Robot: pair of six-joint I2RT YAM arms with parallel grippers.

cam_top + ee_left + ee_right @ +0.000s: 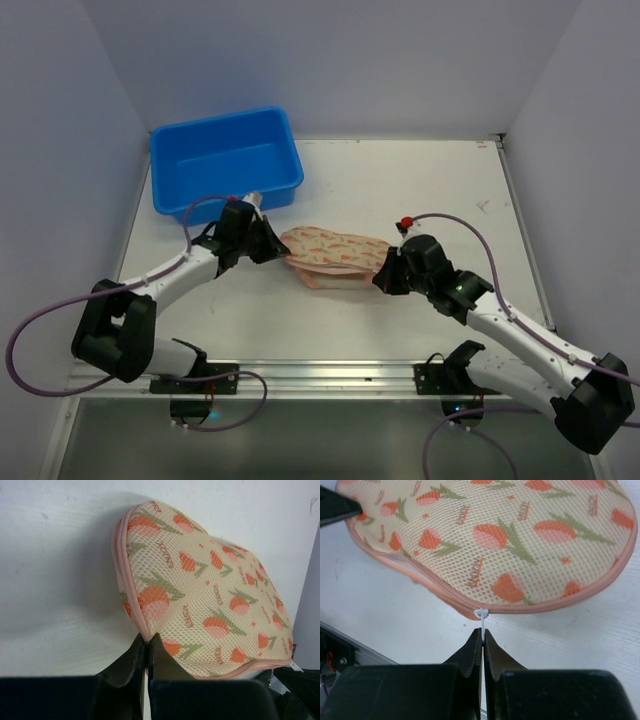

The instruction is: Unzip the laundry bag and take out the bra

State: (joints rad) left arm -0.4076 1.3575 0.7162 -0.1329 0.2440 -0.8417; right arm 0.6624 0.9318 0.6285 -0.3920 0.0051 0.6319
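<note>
- The left gripper (281, 251) has its fingers pressed together on the pink edge of the laundry bag (335, 257), at the bag's left end.
- In the left wrist view, the two dark fingertips of the left gripper (147, 647) meet on the pink seam. The laundry bag (200, 590) spreads ahead of them and to the right, held up off the surface.
- The right gripper (384, 277) is at the opposite end of the bag. In its wrist view, the right gripper (483, 641) pinches the thin white zip pull (481, 615), which stands just in front of the fingertips on the pink zip edge.
- Beyond the pull, the laundry bag (495, 535) fills the upper part of that view: cream mesh with orange-red flowers and green stems.
- The bag is held between the two grippers above a white table (430, 190). The surface is matte and plain, with a few small dark marks far beyond the right gripper, near the wall.
- A blue tub (292, 152) stands just behind the left gripper, apart from the bag.
- Pale grey-lilac walls (350, 60) close the table at the back and on both sides.
- A metal rail (320, 377) runs along the near edge, behind both grippers, and carries the arm bases. Purple cables (40, 330) loop along the arms.
</note>
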